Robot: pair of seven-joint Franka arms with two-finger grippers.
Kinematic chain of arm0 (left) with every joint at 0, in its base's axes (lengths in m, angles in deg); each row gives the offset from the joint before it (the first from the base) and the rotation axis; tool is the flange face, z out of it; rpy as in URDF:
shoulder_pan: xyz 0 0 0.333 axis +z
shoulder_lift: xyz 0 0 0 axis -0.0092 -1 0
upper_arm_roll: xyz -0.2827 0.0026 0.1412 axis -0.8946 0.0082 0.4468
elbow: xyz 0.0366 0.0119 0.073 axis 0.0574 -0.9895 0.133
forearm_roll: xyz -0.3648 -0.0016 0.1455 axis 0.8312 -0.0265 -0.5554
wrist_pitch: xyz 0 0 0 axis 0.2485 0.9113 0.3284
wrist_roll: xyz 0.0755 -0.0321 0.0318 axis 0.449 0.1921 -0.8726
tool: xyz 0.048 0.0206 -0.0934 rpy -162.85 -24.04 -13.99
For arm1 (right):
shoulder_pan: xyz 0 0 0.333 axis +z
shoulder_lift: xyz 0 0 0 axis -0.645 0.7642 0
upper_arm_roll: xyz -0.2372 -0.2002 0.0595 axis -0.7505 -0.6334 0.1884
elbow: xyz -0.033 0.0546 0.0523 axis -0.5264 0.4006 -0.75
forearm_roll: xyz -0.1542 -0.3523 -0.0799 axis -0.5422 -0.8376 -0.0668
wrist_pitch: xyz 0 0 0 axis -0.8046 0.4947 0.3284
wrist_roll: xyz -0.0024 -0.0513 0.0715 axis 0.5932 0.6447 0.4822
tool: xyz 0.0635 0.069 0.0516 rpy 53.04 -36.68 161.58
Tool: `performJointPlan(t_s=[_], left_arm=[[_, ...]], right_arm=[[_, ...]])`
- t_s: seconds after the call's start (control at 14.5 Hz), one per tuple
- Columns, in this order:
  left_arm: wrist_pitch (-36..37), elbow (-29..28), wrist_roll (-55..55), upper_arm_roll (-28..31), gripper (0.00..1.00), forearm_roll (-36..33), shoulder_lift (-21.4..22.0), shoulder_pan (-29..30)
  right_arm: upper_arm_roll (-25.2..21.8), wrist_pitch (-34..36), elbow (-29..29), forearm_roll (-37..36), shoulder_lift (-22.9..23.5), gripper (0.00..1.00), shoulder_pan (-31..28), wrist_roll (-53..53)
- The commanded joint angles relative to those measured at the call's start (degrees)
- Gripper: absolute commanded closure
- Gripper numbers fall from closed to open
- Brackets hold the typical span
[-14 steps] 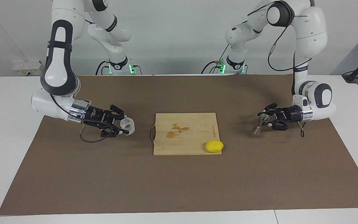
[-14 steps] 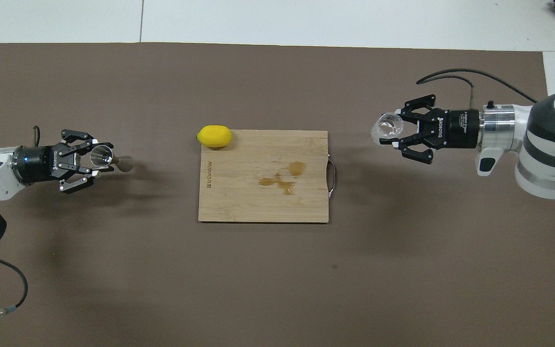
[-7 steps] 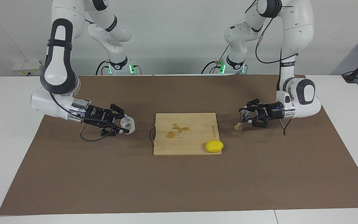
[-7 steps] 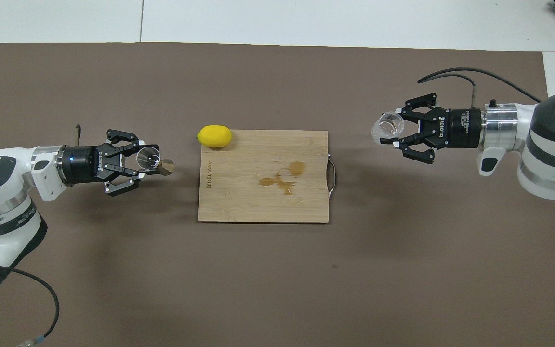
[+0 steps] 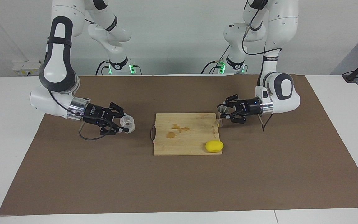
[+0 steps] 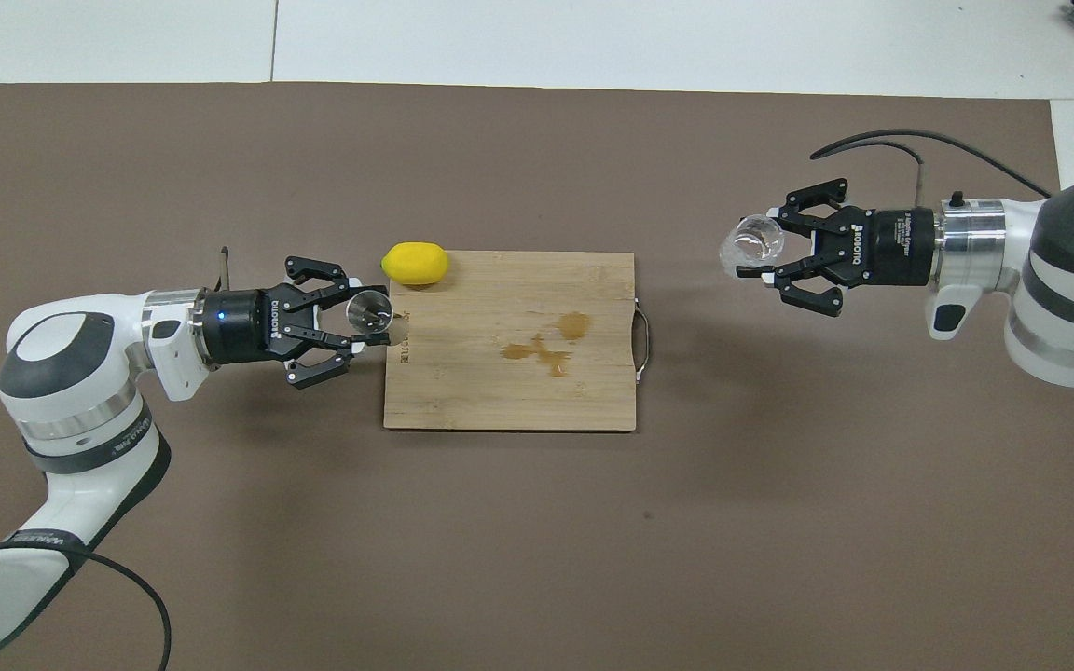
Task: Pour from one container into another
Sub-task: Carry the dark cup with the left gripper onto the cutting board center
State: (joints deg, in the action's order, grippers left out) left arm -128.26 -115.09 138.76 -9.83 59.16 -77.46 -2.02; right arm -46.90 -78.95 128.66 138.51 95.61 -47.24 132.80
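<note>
Gripping the glass cup (image 5: 127, 123) in its closed fingers, the right gripper (image 5: 120, 124) holds it above the mat at the cutting board's (image 5: 185, 143) nine o'clock in the facing view. At three o'clock the left gripper (image 5: 224, 112) pinches the jigger (image 5: 221, 115) over the board's edge. Both vessels are picked up but well apart, so I judge that bringing them together and pouring remain.

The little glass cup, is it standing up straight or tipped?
Standing up straight, near enough. The glass cup is roughly upright in the right pincer, its mouth pointing up.

clear glossy glass cup (image 5: 127, 123), shiny metal jigger (image 6: 371, 310), matt wooden board (image 5: 194, 140), smooth yellow lemon (image 5: 214, 146)
</note>
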Motion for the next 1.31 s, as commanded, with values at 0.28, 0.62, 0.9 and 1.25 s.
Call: performJointPlan(t_s=[0.28,0.62,0.9,1.25], left_arm=[[-12.7,-2.6,2.3,0.9,0.56,16.0,1.6,-15.2],[-22.5,-2.8,9.3,1.0,0.55,27.7,0.3,-23.7],[-25.0,-2.3,15.6,1.0,0.55,31.9,-1.0,-26.1],[-20.8,-1.6,21.4,1.1,0.55,36.4,-6.8,-26.4]], right_arm=[[0.4,-0.5,1.1,0.8,-1.0,1.00,0.7,-0.7],[0.3,-1.1,1.0,0.7,-1.0,1.00,1.5,-0.7],[0.3,-2.1,1.0,0.6,-0.9,1.00,3.6,-1.1],[0.4,-4.1,1.1,-2.7,-0.8,1.00,5.6,-1.4]])
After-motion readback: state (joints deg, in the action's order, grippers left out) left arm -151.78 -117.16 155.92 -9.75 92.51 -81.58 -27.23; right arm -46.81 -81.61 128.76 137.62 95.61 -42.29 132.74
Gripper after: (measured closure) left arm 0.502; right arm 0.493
